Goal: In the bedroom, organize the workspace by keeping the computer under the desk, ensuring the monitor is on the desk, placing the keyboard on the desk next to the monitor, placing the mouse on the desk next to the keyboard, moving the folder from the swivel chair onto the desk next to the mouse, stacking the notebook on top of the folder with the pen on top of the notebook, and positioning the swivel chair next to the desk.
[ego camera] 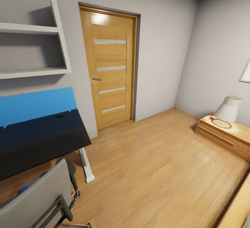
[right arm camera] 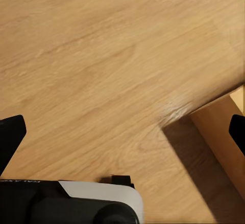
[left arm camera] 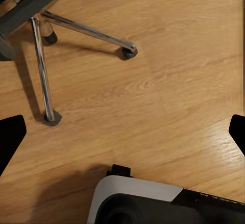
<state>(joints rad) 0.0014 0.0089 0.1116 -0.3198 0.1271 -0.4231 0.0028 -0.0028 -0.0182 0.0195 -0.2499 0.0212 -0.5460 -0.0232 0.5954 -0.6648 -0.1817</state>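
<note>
At the left of the head view we see the black worktop (ego camera: 38, 141) with its blue back panel, a small dark oval on it, probably the mouse (ego camera: 60, 116). Near us stands the swivel chair (ego camera: 34, 200), something blue on its seat, perhaps the folder (ego camera: 27, 188). Both our left end effector (left arm camera: 122, 132) and right end effector (right arm camera: 122, 132) hang open over the wooden floor (ego camera: 156, 172).

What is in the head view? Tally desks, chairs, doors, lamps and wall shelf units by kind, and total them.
desk: 1
chair: 1
door: 1
lamp: 1
wall shelf unit: 1
Total: 5
</note>
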